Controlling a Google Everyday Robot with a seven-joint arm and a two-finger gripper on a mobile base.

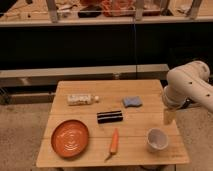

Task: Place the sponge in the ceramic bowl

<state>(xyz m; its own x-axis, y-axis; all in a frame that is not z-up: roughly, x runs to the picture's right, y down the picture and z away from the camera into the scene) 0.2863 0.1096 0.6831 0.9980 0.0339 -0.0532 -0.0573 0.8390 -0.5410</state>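
A light wooden table stands on a speckled floor before a dark, low counter, with a cluttered shelf above it at the back. The sponge, a small light-blue pad, lies flat toward the far right part of the table, apart from every other item and untouched. The ceramic bowl, white and upright, sits near the front right corner, well apart from the sponge. A black rectangular bar lies near the centre of the table, just in front and to the left of the sponge. A pale bottle lies on its side toward the far left. A round orange plate occupies the front left corner. A carrot lies near the front edge, between the plate and the bowl, its tip pointing toward the back. The white robot arm enters from the right; its gripper hangs downward at the right edge of the table, between the sponge and the bowl, released and grasping nothing.
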